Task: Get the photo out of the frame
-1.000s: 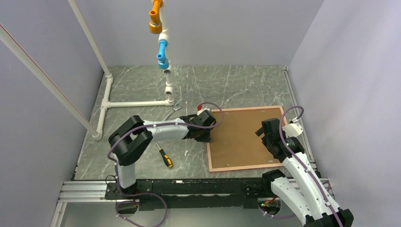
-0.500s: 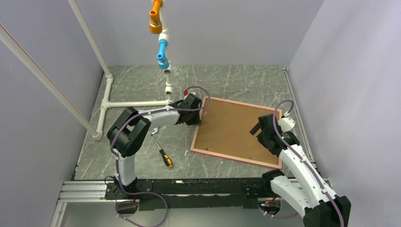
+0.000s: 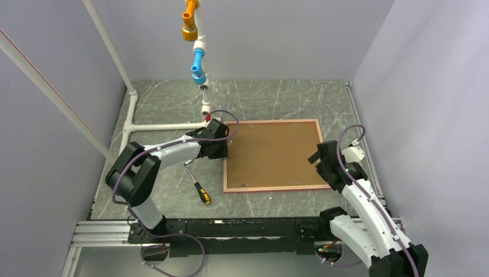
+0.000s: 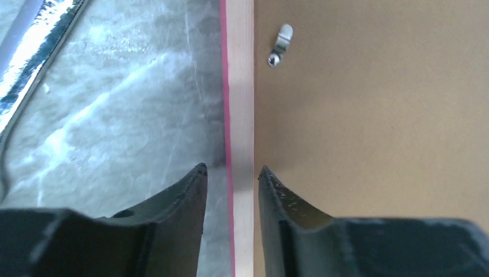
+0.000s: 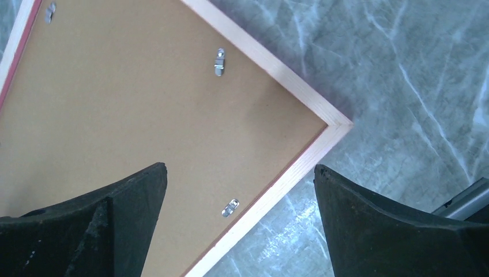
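The frame (image 3: 271, 188) lies face down on the marble table, its brown backing board (image 3: 271, 153) up. The photo is hidden beneath that board. My left gripper (image 3: 224, 147) is at the frame's left edge. In the left wrist view the left gripper (image 4: 230, 170) straddles the pale pink-edged border (image 4: 239, 86), and a strip of table shows between the left finger and the border, so the jaws are open. My right gripper (image 3: 319, 160) hovers at the frame's right side; in the right wrist view the right gripper (image 5: 240, 168) is wide open over the corner (image 5: 334, 124).
Small metal clips (image 4: 281, 45) (image 5: 219, 60) (image 5: 230, 208) hold the board in. A yellow-handled screwdriver (image 3: 200, 190) lies left of the frame. A white pipe structure (image 3: 167, 126) with blue and orange fittings (image 3: 198, 60) stands at the back left. Walls enclose the table.
The frame has slid left and turned to lie square with the table. My left gripper moved left and back with it, and its jaws have parted. The right gripper has barely moved.
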`<state>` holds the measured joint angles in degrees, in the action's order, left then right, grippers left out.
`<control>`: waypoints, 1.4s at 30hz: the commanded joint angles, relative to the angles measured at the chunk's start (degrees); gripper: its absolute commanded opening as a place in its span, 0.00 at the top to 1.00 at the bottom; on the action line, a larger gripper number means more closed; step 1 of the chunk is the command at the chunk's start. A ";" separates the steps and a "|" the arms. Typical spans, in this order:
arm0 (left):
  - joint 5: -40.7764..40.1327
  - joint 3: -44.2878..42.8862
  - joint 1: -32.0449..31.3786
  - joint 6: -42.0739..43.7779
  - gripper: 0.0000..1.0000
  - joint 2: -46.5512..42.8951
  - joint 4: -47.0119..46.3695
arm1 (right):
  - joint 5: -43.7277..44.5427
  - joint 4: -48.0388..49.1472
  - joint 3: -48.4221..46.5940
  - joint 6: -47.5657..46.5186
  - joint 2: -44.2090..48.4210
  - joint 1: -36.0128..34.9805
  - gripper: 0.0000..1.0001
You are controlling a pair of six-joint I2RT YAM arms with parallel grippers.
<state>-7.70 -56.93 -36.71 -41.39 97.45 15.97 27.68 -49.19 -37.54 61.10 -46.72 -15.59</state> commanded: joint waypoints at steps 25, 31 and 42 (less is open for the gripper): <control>21.04 6.75 -16.69 18.87 0.40 -25.43 -6.92 | -7.29 7.19 14.61 12.54 1.82 4.70 0.49; 20.36 6.27 -18.75 18.98 0.42 -24.65 -6.83 | -6.26 8.26 16.09 13.77 1.67 4.84 0.63; 14.62 3.40 -23.57 22.74 0.41 -19.79 -5.38 | -6.51 10.35 17.93 15.36 -0.99 4.88 0.75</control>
<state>10.79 -50.50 -57.87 -21.78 75.75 11.44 20.91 -40.18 -20.67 75.00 -46.63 -10.83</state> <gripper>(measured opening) 0.588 0.285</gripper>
